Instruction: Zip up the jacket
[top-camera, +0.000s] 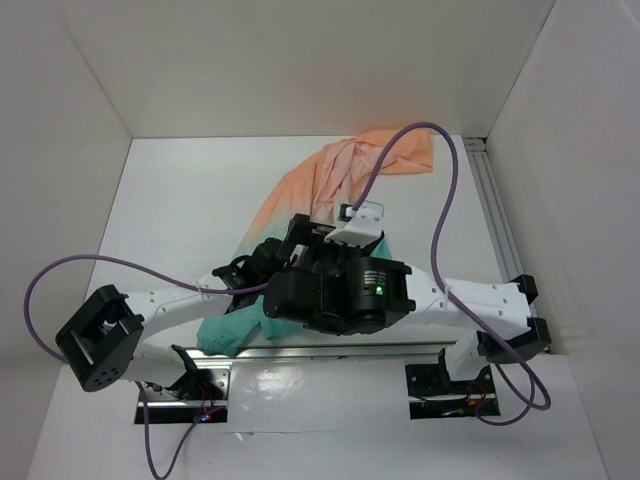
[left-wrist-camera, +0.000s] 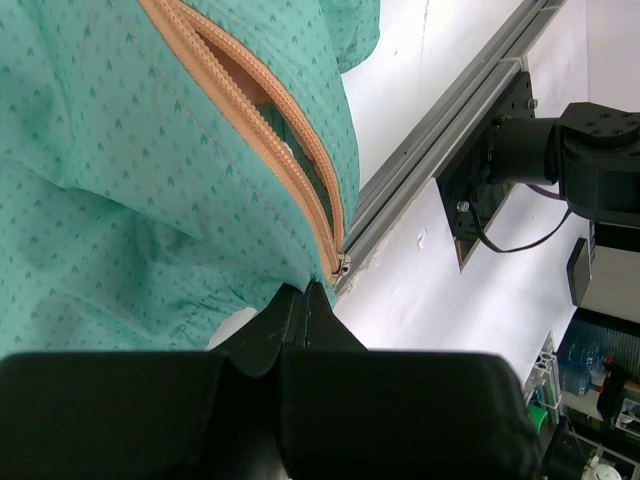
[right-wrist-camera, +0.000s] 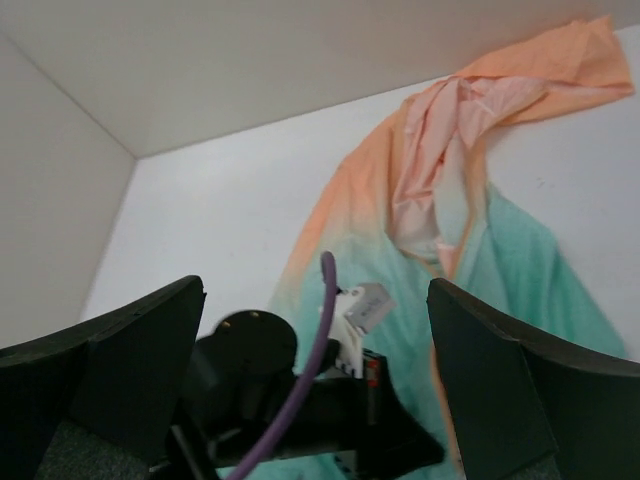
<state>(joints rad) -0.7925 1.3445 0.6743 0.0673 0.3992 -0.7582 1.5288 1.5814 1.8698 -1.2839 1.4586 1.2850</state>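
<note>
While my left claw (left-wrist-camera: 305, 298) is pinched together on the teal hem of the thin peach-to-teal fabric jacket (left-wrist-camera: 120, 170), just beside the lower end of its orange front zipper (left-wrist-camera: 300, 150), my right claw (right-wrist-camera: 315, 300) hangs spread wide above the jacket, which lies rumpled on the white counter (top-camera: 190, 200).

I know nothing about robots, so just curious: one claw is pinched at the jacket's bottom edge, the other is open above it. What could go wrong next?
1. The left gripper seems to pinch only the hem of the jacket, beside the small metal piece ending the orange zipper; thin fabric may slip out.
2. The open right gripper could grab loose cloth instead of the zipper.
3. The purple cable arcs over the jacket and might snag.
</note>
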